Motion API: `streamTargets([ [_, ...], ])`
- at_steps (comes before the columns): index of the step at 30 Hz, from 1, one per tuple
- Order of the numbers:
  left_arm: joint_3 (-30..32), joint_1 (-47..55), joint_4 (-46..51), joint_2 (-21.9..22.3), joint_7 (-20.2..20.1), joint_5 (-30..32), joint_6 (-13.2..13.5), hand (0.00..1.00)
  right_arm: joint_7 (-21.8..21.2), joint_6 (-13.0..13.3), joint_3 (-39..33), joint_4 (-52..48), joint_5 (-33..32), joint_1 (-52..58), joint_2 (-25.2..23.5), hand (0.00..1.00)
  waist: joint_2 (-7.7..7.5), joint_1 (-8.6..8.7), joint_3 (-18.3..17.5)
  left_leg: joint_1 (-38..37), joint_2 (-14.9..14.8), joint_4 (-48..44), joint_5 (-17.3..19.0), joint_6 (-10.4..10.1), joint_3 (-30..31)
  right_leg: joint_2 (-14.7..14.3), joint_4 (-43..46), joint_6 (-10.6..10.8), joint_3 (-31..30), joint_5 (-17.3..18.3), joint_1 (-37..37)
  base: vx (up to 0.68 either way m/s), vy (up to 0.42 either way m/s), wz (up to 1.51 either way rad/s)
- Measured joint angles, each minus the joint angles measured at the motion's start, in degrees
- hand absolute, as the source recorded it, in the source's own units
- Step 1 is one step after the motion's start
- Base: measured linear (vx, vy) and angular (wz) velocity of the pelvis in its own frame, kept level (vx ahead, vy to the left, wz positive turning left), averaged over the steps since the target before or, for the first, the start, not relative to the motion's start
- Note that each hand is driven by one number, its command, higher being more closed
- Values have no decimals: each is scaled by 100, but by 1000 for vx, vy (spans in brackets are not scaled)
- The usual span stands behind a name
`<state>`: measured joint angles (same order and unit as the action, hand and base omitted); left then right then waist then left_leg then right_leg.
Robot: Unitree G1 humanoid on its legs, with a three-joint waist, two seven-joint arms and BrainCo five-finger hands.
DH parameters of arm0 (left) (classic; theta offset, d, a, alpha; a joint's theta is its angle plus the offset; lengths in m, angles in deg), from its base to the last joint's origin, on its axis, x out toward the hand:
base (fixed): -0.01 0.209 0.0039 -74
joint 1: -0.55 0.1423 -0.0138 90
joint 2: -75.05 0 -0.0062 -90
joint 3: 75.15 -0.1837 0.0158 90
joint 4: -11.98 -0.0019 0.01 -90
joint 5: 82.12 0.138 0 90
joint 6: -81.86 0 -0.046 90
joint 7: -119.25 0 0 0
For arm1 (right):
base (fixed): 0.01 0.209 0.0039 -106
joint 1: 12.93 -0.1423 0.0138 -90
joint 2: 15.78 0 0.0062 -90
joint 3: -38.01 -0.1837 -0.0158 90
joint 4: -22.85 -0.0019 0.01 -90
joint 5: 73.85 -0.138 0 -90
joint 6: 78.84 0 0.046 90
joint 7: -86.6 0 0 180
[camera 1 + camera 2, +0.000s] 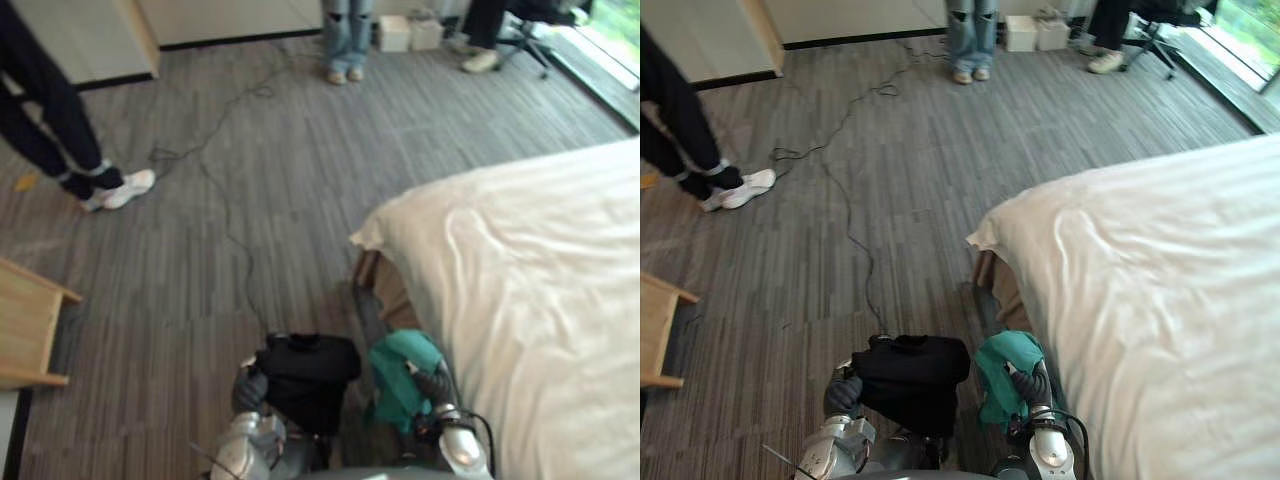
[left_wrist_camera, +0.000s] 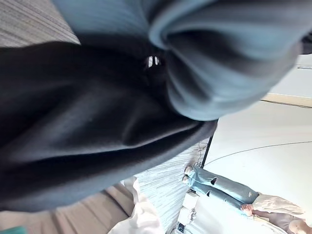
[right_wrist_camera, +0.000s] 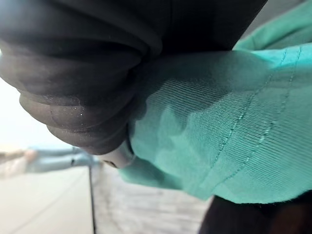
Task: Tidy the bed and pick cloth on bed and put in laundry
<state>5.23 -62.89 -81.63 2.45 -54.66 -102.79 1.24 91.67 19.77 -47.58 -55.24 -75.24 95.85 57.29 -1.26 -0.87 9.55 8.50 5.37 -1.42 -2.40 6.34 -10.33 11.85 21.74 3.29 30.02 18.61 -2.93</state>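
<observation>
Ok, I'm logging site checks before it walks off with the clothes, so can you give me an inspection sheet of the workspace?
surface: bed under a lightly wrinkled white sheet; grey plank floor beside it.
job's things: black cloth hangs from the left robot hand; teal cloth hangs from the right robot hand.
clutter: white boxes by the far wall.
robot hands: each closed on its cloth, held low near the bed's corner.
cables: a thin dark cable trails across the floor.
surroundings: wooden furniture on the left; a person in white shoes, a person in jeans and a chair farther off.
</observation>
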Motion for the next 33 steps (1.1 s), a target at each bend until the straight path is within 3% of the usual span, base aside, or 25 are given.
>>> streamTargets([
  [2,-128,-34,-195,-35,-61,-1,-50,100,-13,-3,12,1,1,69,-37,100,102,39,26,-146,51,53,-7,14,131,27,-246,0,11,-113,76,43,78,32],
  [7,-130,-62,-194,-192,-128,115,-68,100,-14,-37,-16,16,190,234,-42,100,61,47,20,-265,124,263,-8,11,204,280,455,-37,198,-255,249,52,-9,13],
  [9,-130,-98,-192,-256,-188,126,-77,100,-6,-40,-112,20,195,319,-38,100,59,107,21,-441,127,337,-44,19,464,297,1029,-269,27,-395,378,109,-31,37],
  [10,-188,-142,-200,-297,-205,144,-77,100,0,-43,-184,74,185,370,-42,100,66,170,17,-524,75,322,-113,-34,689,146,1378,-375,-477,-298,647,199,-56,79],
  [11,-209,-246,-236,-388,-209,178,-87,100,13,-44,-231,82,180,456,-102,100,69,247,18,-513,12,259,-129,-45,938,-172,1245,-290,-1047,-61,754,201,-60,93],
  [14,-228,-389,-412,-372,-211,238,-86,100,24,-44,-221,96,123,666,-158,100,26,303,-3,-525,7,226,-201,-116,1432,-569,504,-167,-1786,62,921,120,-85,102],
  [15,-243,-413,-472,-376,-211,240,-89,100,23,-45,-219,115,122,680,-156,100,14,301,-15,-536,28,228,-218,-140,1516,-561,253,-157,-1783,36,900,115,-101,79],
  [17,-250,-396,-561,-391,-211,245,-117,100,22,-54,-220,132,102,661,-189,100,-91,240,-63,-596,154,269,-237,-178,1582,-416,-268,-149,-1782,-579,865,77,-71,43],
  [18,-655,-523,-648,-495,-230,461,-207,100,25,-159,-218,319,143,633,-302,100,-54,134,-461,-931,-69,686,-155,-328,1037,-600,-1194,-78,-1625,-941,234,21,-20,6],
  [29,-734,-561,-890,-496,-234,340,-252,100,-36,-240,-96,576,145,618,-290,100,11,160,-471,-1206,-158,676,-132,-365,826,-724,-1473,-136,-1790,-1078,-140,-10,-8,-9],
  [30,-783,-600,-979,-497,-236,259,-256,100,-38,-257,-55,687,144,551,-264,100,27,155,-477,-1204,-177,617,-68,-453,800,-742,-1483,-140,-1814,-1083,-174,-101,-41,-14],
  [31,-824,-709,-1176,-484,-237,34,-284,100,-54,-305,30,854,127,507,-128,100,133,136,-412,-992,-243,77,381,-594,663,-825,-1505,-132,-1864,-1071,-227,-97,-44,-20],
  [33,-808,-741,-1311,-443,-236,-168,-306,100,-146,-346,186,857,107,444,36,100,226,53,-321,-810,-386,-639,777,-730,513,-971,-1568,-193,-2090,-981,-392,-68,-66,-23],
])
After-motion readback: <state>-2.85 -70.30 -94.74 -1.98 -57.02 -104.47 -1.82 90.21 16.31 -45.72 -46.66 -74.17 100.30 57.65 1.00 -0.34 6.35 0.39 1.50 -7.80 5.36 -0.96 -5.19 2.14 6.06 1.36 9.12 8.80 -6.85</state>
